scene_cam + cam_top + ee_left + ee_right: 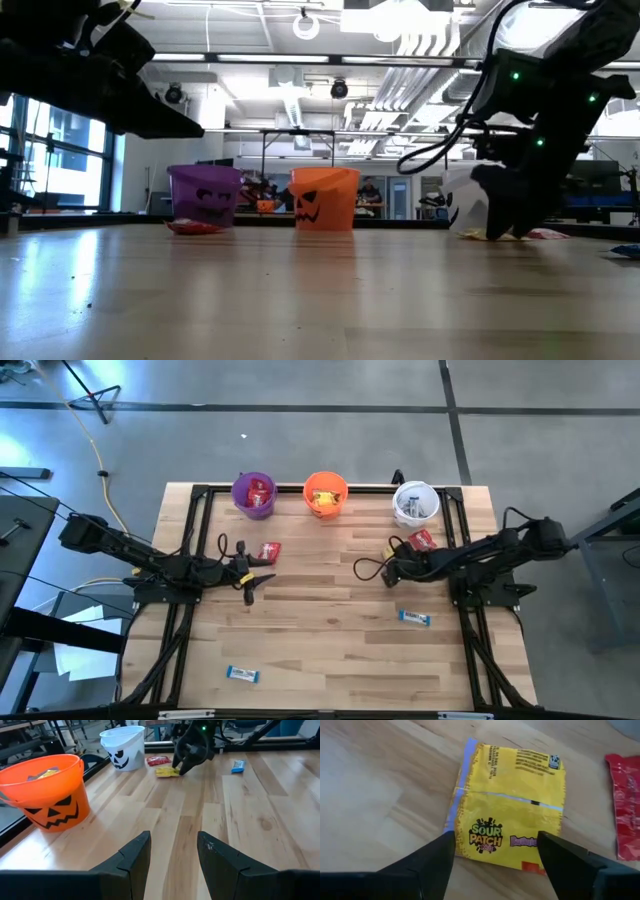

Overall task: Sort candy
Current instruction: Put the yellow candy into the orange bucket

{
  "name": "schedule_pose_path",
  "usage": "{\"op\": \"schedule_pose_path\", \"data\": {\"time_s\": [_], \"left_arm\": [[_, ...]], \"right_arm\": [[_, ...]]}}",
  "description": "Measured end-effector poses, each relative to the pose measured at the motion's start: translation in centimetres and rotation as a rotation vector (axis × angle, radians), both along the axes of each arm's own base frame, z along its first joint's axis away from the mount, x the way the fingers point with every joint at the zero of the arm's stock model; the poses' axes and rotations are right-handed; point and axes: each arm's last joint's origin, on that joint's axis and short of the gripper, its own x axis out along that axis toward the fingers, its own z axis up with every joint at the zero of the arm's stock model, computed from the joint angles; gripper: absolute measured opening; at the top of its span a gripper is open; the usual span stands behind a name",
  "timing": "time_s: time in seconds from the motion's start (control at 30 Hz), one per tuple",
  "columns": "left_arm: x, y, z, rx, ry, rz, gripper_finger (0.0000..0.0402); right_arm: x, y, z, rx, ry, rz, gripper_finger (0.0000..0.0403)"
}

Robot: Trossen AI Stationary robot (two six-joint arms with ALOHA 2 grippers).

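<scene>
A yellow candy packet (pixel 507 815) lies flat on the wooden table, and my right gripper (pixel 495 852) hangs open right over it, pointing steeply down, one finger at each of the packet's sides. The left wrist view shows the same packet (pixel 167 771) under that gripper (pixel 189 762). A red packet (pixel 622 805) lies beside it, near the white bucket (pixel 415 503). My left gripper (pixel 172 855) is open, raised well above bare wood at the table's left (pixel 250 585). Another red packet (pixel 268 551) lies just beyond it. Two blue-and-white bars (pixel 414 618) (pixel 242 675) lie nearer the front. My right gripper's open fingers (pixel 437 857) come down from above on either side of the yellow packet's near end (pixel 485 837). Whether their tips touch it, I cannot tell. The packet lies flat on the table.
A purple bucket (pixel 254 495), an orange bucket (pixel 325 495) and the white bucket stand in a row at the table's far edge, each holding candy. A dark metal frame (pixel 190 500) runs along the table's sides. Bare wood lies between the two arms.
</scene>
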Motion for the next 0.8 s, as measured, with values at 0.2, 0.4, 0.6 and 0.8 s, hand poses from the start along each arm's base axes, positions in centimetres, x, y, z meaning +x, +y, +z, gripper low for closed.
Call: {"op": "schedule_pose_path", "data": {"time_s": [0.2, 0.4, 0.6, 0.8], "left_arm": [[0.0, 0.0, 0.0, -0.005, -0.002, 0.001, 0.0149], [0.0, 0.0, 0.0, -0.007, -0.007, 0.001, 0.0149], [0.0, -0.1, 0.1, -0.013, -0.009, -0.004, 0.0149], [-0.1, -0.5, 0.1, -0.013, -0.009, -0.027, 0.0149]], "right_arm": [[0.4, -0.4, -0.6, -0.013, 0.017, -0.021, 0.0223], [1.0, -0.5, -0.1, -0.032, 0.047, 0.076, 0.0071], [3.3, -0.2, 2.2, -0.079, 0.018, 0.203, 0.0017], [7.1, -1.3, 6.6, -0.234, -0.100, 0.341, 0.0020]]}}
